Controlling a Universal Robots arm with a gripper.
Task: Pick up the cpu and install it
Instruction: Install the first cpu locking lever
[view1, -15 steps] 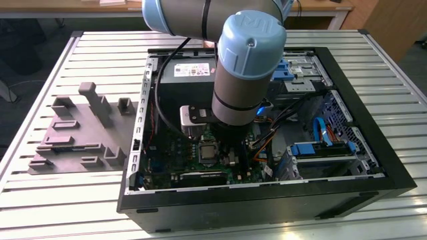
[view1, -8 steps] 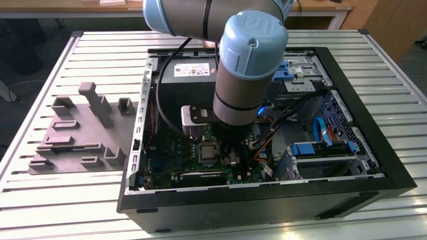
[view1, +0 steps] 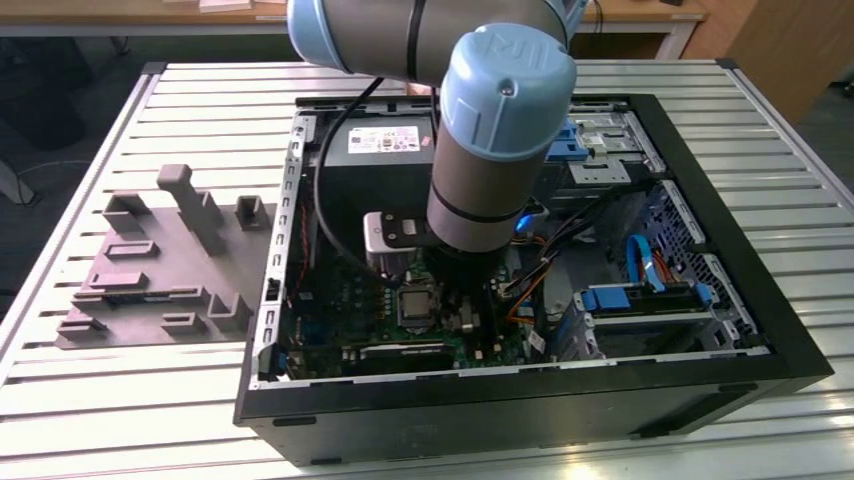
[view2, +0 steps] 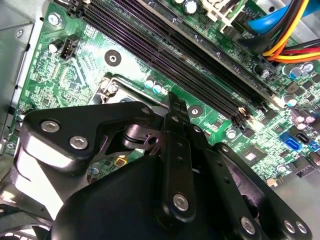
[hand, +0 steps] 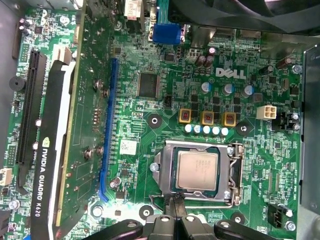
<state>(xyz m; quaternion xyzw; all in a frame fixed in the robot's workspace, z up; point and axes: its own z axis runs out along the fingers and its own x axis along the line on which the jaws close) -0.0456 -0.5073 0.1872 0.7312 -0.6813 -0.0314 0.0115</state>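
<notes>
Exterior view high, overlooking case (view1: 747, 330); both wrist views close over motherboard (hand: 165, 105).

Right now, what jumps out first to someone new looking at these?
The arm reaches down into the open black computer case, which sits on the slatted table in the exterior view. In the first wrist view the cpu sits in the socket frame on the green motherboard, with the end effector just at the frame's edge. A grey plastic fixture lies beside the case, on the exterior view's left.
</notes>
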